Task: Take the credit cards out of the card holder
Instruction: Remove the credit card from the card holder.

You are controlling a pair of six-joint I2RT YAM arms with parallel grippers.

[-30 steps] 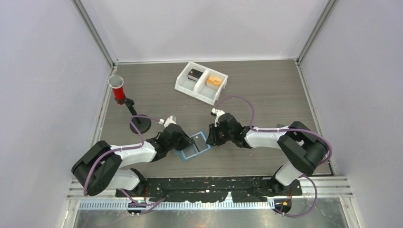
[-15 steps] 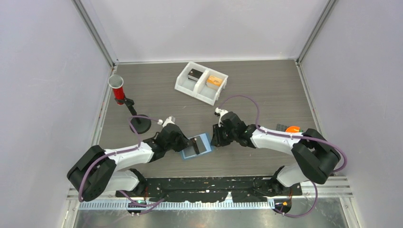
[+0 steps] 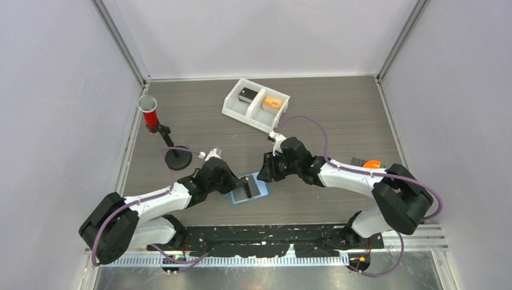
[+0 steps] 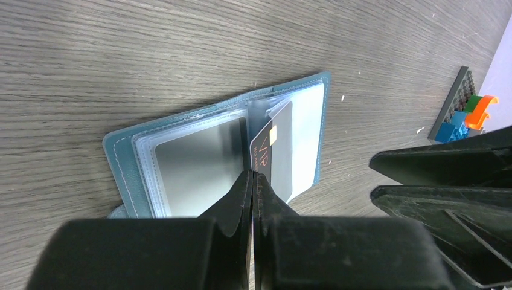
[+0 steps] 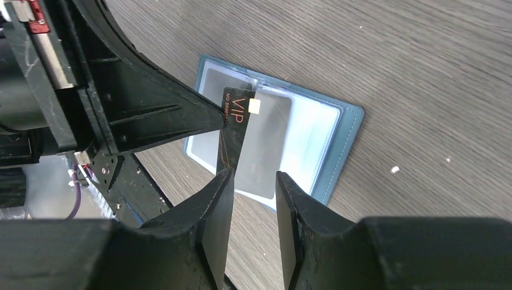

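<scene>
Near-centre on the bench [image 3: 338,115], between the two arms, the card holder [image 4: 124,160] lies open and flat with its pale sleeves facing up. Its spread runs roughly left-right in the top view, slightly diagonal. One black credit card [image 4: 276,148] with "VIP" print stands on edge over the spine fold, tilted, partly out of the sleeve. Its long axis runs along the fold, near-to-far from the left wrist, with the chip end pointing away from that gripper. The left gripper [image 4: 252,176] is clamped on the upper long edge of the credit card, jaws pressed together with only the card between them. The right gripper [image 5: 255,175] sits just beside the card on the other side, jaws apart with nothing between them. The card's lower end comes up against the tip of one of its fingers [image 5: 224,181]; cannot tell if they touch. A grey card [image 4: 199,160] sits flat in the sleeve of the half next to the raised card. Farther back there is a white two-compartment tray [image 3: 256,106]. Toy bricks [image 4: 465,109] lie off to the right.
</scene>
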